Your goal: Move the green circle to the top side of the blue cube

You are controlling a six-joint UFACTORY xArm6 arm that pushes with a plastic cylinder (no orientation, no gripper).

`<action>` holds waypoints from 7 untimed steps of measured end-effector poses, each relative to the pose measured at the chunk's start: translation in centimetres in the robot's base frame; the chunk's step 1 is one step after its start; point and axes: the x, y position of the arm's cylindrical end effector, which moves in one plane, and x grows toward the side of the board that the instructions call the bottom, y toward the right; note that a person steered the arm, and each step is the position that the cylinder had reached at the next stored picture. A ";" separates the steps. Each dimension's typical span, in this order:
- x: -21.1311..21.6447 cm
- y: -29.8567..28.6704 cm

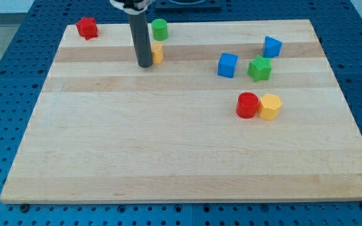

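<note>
Camera view is cutting off the top of the rod at the frame's upper edge, so only its dark lower shaft and part of the pale mount above it are showing. That shaft is hiding the left part of a yellow block (158,53), leaving its shape hard to make out. The tool is a plain rod with no jaws to spread or press together, and it is pinching nothing; my tip (145,64) is resting on the counter (168,150), just beside the yellow block on the view's left.

The green circle (159,29) is sitting near the counter's top edge, just above the yellow block and slightly up and to the view's right of my tip, not touching it. It is looking like a short, bright green cylinder standing upright.

The blue cube (228,65) is lying well apart to the view's right, beside a green star (259,68), with another blue block (272,46) above them. A red cylinder (247,105) and a yellow hexagon (270,107) are touching lower down. A red star (87,27) is sitting at the top left corner.
</note>
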 end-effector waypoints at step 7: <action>-9.9 3.3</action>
